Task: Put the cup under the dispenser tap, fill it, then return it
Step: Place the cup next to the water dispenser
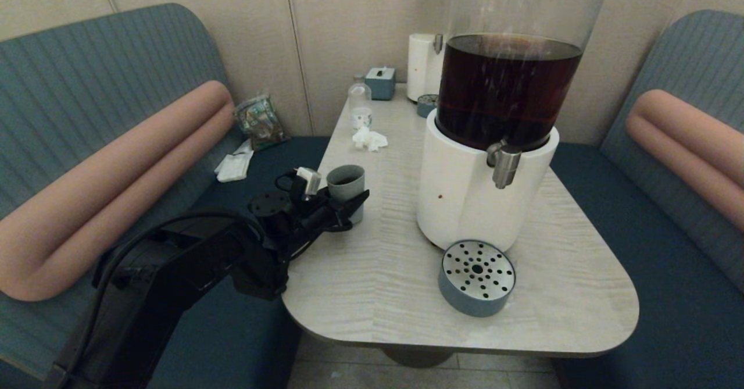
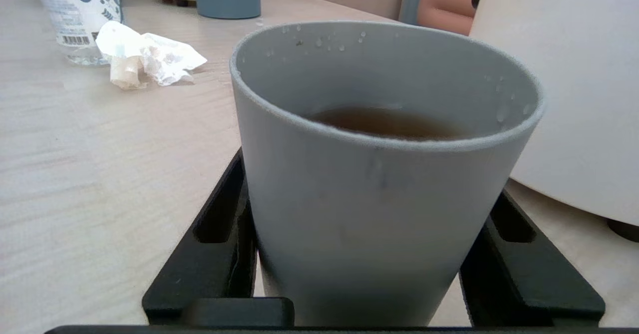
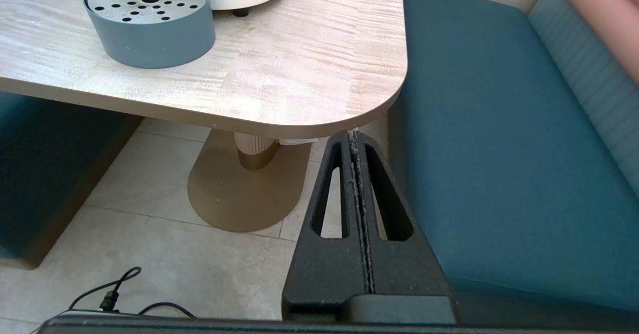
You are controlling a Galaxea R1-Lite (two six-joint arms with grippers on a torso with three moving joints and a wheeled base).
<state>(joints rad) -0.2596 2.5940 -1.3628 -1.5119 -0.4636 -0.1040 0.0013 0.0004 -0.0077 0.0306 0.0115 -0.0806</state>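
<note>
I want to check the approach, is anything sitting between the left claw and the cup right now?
Nothing visible does. The left claw already has a finger on each side of the cup, which holds brown liquid and stands on the table beside the dispenser's white base. The right claw is parked below the table's edge, shut.

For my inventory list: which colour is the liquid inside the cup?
Brown, seen best in the left wrist view inside the cup.

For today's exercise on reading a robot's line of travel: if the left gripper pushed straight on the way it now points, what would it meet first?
The left gripper already has the cup between its fingers, so the cup comes first. Beyond it, probably the big dispenser's white base; depth is unclear.
</note>
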